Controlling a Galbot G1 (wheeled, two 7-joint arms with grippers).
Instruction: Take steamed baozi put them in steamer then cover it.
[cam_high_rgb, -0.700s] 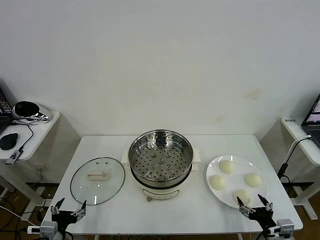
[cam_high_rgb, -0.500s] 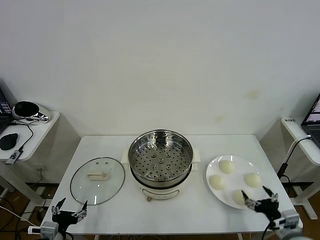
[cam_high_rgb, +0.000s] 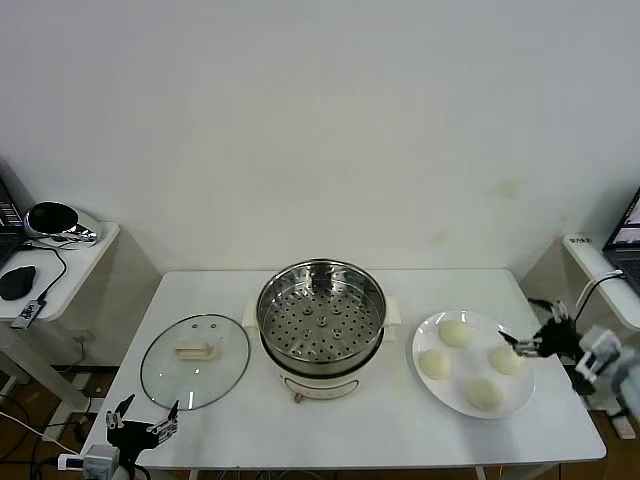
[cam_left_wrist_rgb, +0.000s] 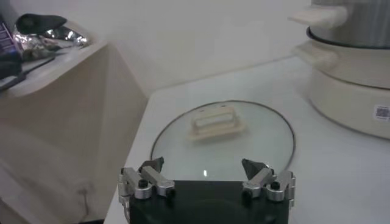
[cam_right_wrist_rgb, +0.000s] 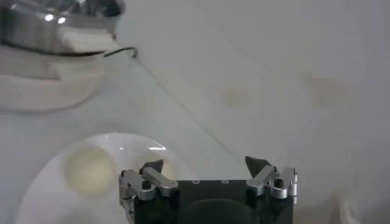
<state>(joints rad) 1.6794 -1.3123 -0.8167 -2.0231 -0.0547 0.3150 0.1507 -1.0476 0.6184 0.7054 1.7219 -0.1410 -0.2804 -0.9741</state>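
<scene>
- Tabletop (cam_high_rgb: 400, 420): white and flat; everything of the task is carried on it.
- Steamer (cam_high_rgb: 321, 325): seated at the centre of the tabletop, open, its perforated tray bare. Steel pot on a cream base with side handles; judged heavy and rigid, and no handling of it is called for.
- Cover (cam_high_rgb: 195, 360): laid flat on the tabletop, beside the steamer on the robot's left and apart from it. Glass with a metal rim; judged fairly heavy, stiff, slippery and breakable. The only sound hold is judged to be the raised cream handle (cam_left_wrist_rgb: 217, 121) at its centre, taken across its narrow width.
- Plate (cam_high_rgb: 437, 384): on the robot's right of the steamer, near it but not touching; four baozi are carried on it.
- Baozi (cam_high_rgb: 484, 393): four cream-white buns, spaced apart on the plate, none yet in the steamer. Judged light, soft and easily dented, with a smooth skin that may slip or stick. A hold across the widest part, from above and with light pressure, is advised.
- Right end effector (cam_high_rgb: 540, 338): poised at the far right edge of the plate, just beside the nearest bun; fingers spread wide, nothing held.
- Left end effector (cam_high_rgb: 142, 424): parked at the near left edge of the tabletop, short of the cover; fingers spread wide, nothing held.
</scene>
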